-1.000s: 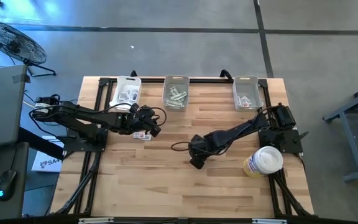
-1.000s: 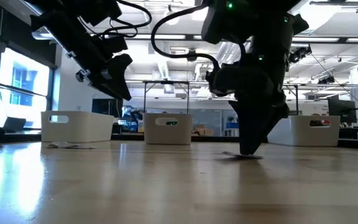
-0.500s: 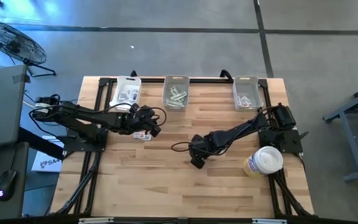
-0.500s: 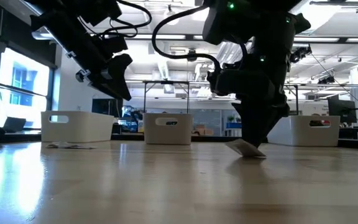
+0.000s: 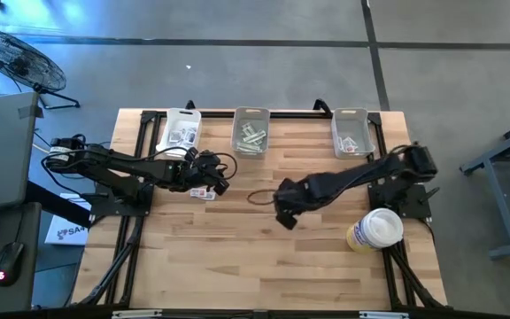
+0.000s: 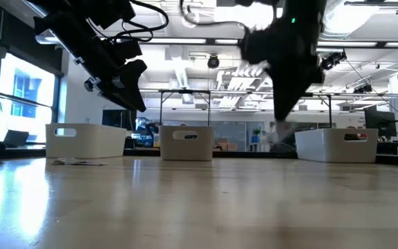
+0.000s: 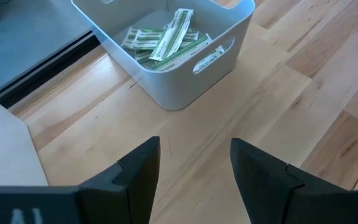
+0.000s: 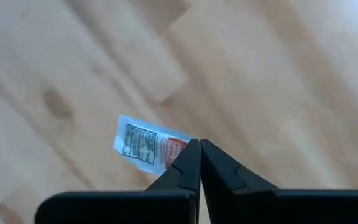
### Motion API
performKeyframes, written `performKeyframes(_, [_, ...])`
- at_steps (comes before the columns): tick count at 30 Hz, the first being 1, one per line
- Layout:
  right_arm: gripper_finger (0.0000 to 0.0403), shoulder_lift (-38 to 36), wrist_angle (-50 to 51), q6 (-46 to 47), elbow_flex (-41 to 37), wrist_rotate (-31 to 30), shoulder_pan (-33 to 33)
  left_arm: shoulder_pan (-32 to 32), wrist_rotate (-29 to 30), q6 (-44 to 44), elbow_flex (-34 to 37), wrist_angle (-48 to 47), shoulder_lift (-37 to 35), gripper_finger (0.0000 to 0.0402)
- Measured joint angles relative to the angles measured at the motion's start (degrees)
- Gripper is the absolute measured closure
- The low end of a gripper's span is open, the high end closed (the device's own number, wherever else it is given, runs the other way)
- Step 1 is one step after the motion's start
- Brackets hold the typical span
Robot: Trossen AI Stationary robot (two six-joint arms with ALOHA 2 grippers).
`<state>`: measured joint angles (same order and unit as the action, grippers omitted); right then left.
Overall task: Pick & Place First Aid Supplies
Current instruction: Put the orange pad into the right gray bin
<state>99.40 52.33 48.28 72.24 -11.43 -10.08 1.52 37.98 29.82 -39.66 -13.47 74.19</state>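
Red-printed white packet (image 8: 146, 144), writing unreadable, pinched in right gripper (image 8: 199, 163).

3 bins (image 5: 253, 131) line the table's far edge, the right hand (image 5: 285, 216) mid-table, the left hand (image 5: 217, 180) near loose packets (image 5: 203, 192).

tub (image 5: 376, 229) sitting right of the right gripper | three bins (image 5: 251, 130) lining the table (image 5: 237, 257) edge beyond both grippers | fan (image 5: 20, 62) standing on the floor past the left gripper
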Motion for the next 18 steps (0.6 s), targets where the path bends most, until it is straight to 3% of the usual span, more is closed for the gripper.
performKeyframes(9, [0.0402, -12.4, 13.3, 4.3, 0.0, -11.2, 5.2, 0.0, -0.1, 0.0, 0.0, -0.5, 0.0, 0.0209])
performKeyframes(18, [0.0403, -16.3, 26.8, 6.7, 0.0, -21.2, 21.1, 0.0, -0.1, 0.0, 0.0, -0.5, 0.0, 0.0209])
